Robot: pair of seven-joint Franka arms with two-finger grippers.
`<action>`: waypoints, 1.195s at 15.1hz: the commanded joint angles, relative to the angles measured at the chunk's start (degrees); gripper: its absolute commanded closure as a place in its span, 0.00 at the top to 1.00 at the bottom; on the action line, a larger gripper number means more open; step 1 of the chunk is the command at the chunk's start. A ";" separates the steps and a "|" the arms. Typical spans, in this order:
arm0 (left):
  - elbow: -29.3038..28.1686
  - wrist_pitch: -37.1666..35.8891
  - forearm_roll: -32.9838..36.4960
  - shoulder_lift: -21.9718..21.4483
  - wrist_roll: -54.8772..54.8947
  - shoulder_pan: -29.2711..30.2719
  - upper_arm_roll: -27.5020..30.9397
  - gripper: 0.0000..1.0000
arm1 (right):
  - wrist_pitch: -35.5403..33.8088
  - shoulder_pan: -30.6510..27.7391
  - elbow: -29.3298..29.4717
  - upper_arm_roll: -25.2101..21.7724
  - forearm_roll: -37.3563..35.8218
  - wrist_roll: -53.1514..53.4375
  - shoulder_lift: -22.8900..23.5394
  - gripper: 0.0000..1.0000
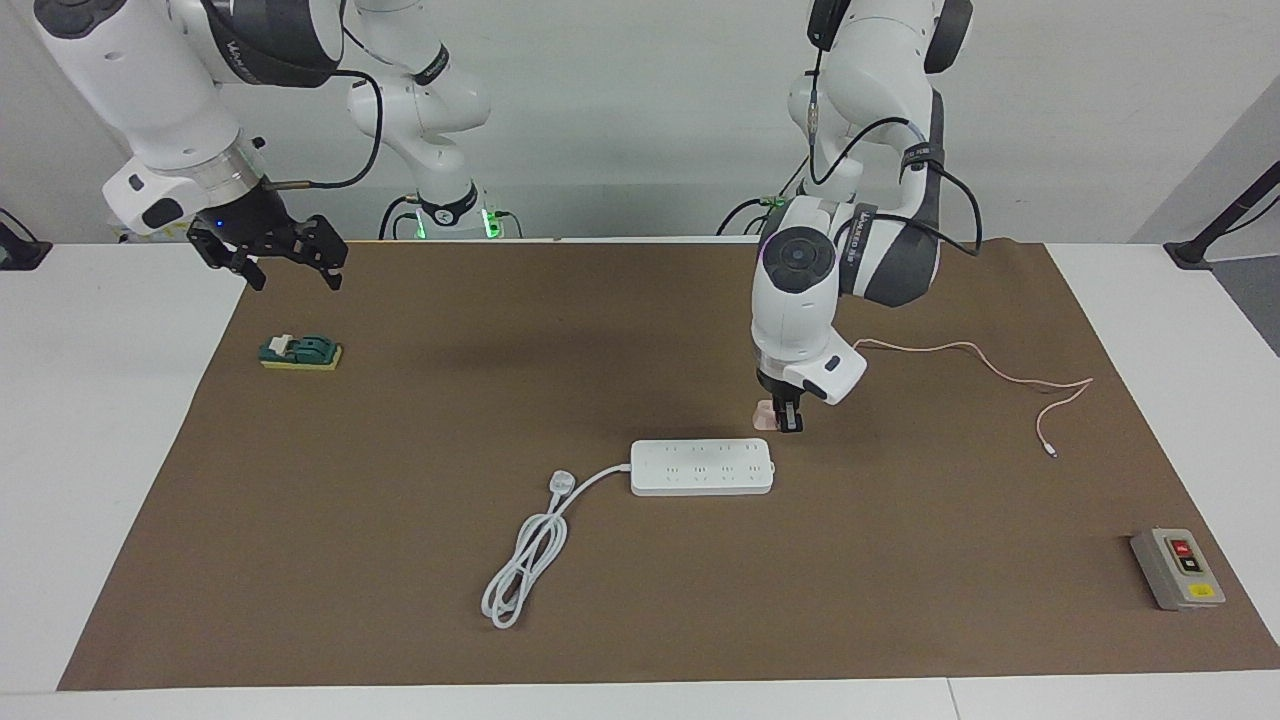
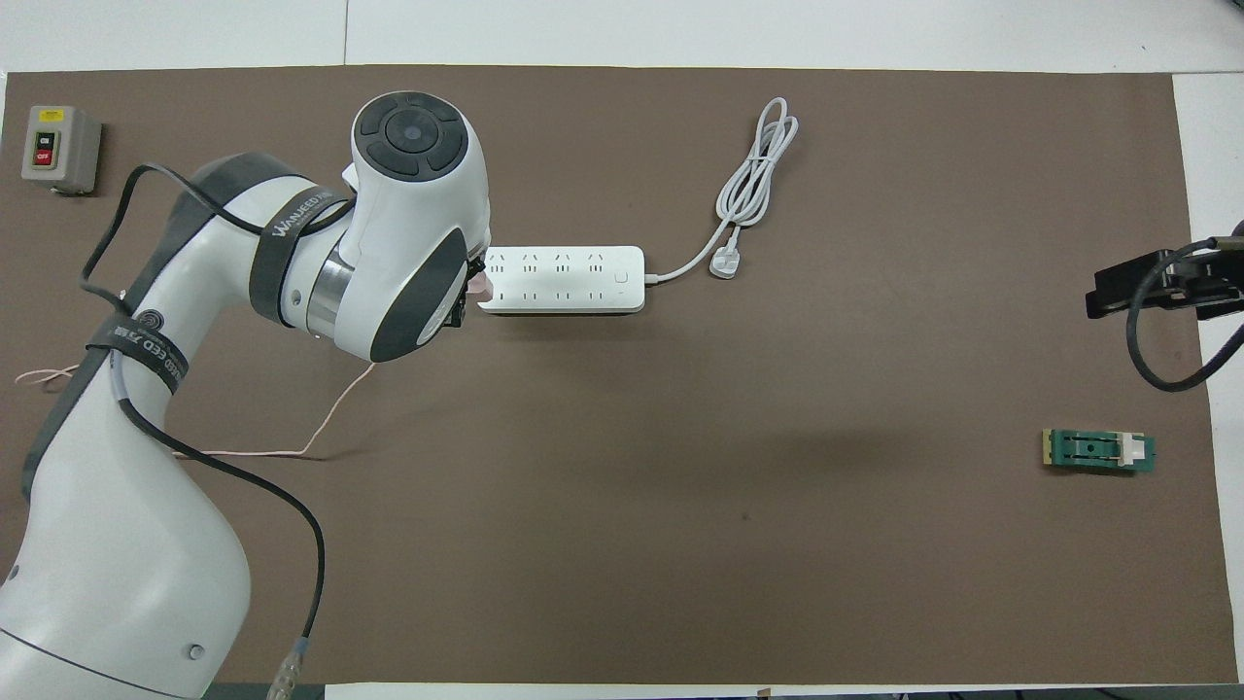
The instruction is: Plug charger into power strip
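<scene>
Centre of the facing view: the left end effector (image 1: 790, 420), closed on the small pale-pink cube-shaped charger (image 1: 765, 416), hangs at the end of the long flat white power strip (image 1: 702, 467), apparently to align plug with sockets; the thin pink cable (image 1: 990, 366) trails slack. Upper left of frame: the right end effector (image 1: 275, 255) waits, fingers spread, holding nothing, above the brown worktop (image 1: 400, 560).

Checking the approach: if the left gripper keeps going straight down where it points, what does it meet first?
Probably the brown mat, just beside the long white power strip's end; the left gripper holds the pale-pink cube charger; depth is unclear.
</scene>
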 commanded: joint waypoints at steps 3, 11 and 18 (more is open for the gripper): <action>1.79 1.34 1.30 0.64 -0.98 -0.66 0.83 0.00 | -1.16 -0.67 0.01 0.39 -0.83 -0.93 -0.44 1.00; -4.79 7.76 1.30 0.29 -3.35 -1.02 0.83 0.00 | -1.16 -0.59 0.01 0.39 -0.83 -0.93 -0.44 1.00; -7.44 8.64 1.39 -0.68 -3.70 -1.10 0.92 0.00 | -1.16 -0.59 0.01 0.39 -0.83 -0.93 -0.44 1.00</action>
